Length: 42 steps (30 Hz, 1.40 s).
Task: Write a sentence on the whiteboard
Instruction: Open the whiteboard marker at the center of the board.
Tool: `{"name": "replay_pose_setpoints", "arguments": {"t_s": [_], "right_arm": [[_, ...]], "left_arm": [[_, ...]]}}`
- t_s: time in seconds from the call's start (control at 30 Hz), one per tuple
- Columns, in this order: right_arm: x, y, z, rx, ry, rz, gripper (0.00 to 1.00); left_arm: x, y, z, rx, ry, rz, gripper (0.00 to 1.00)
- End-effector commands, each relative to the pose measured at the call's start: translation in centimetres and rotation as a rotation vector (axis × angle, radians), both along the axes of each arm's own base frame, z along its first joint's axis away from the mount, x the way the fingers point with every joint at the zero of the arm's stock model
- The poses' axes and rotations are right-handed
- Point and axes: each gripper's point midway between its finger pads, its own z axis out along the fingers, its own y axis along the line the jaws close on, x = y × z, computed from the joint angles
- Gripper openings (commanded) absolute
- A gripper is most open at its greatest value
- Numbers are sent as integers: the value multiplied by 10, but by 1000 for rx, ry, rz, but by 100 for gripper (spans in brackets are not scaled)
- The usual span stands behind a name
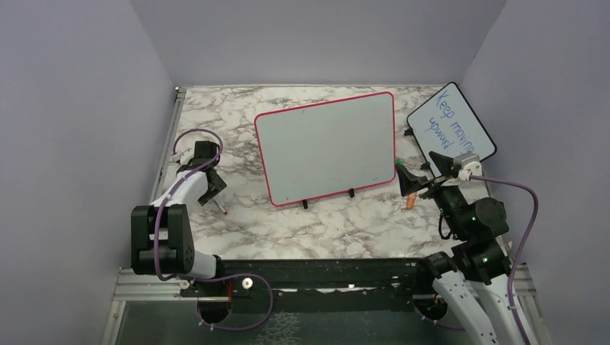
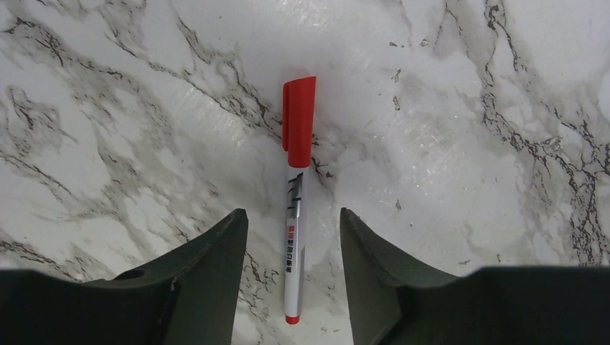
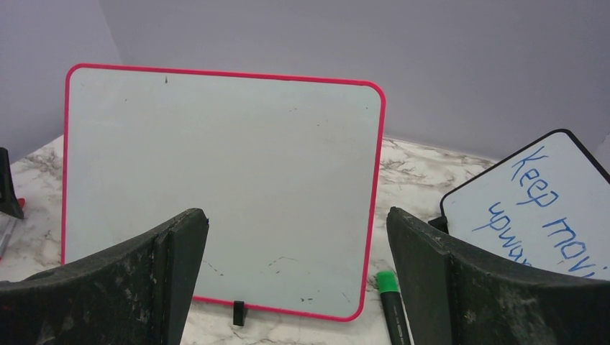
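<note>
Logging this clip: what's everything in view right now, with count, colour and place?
whiteboard: one, white with a red-pink frame, upright on black feet at mid-table, no writing on it
small board: one, white with a black frame and blue handwriting, far right, tilted
red marker: one, red cap on, white barrel, flat on the table at the left
green marker: one, green cap, on the table right of the whiteboard
orange item: one, by the right arm, too small to identify
table: one, white and grey marble pattern
left pincer: one, black, straddling the red marker, gaps on both sides
right pincer: one, black, wide apart, facing the whiteboard
</note>
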Motion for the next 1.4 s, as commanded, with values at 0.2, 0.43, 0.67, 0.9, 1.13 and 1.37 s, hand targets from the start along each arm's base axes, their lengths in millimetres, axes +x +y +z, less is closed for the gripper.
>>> {"name": "replay_pose_setpoints", "arguments": {"t_s": [0.2,0.43,0.67,0.9,1.13,1.37], "right_arm": [[2,-3,5,20,-22,-23,100],[2,-2,4,17,-19,-17,100],[7,-5,0,32,10,-41,100],[20,-4,-13,97,112,-73,100],[28,17,-25,122,220,11,100],[32,43,-33,112,288,135,100]], "left_arm": [[18,11,-2,6,-27,20,41],[22,7,-15,-29,-6,0,29],[16,4,-21,-46,27,-36,17],[19,2,7,-49,-52,-72,0],[27,-16,53,-127,-221,-110,0],[32,-50,122,-300,-458,-145,0]]}}
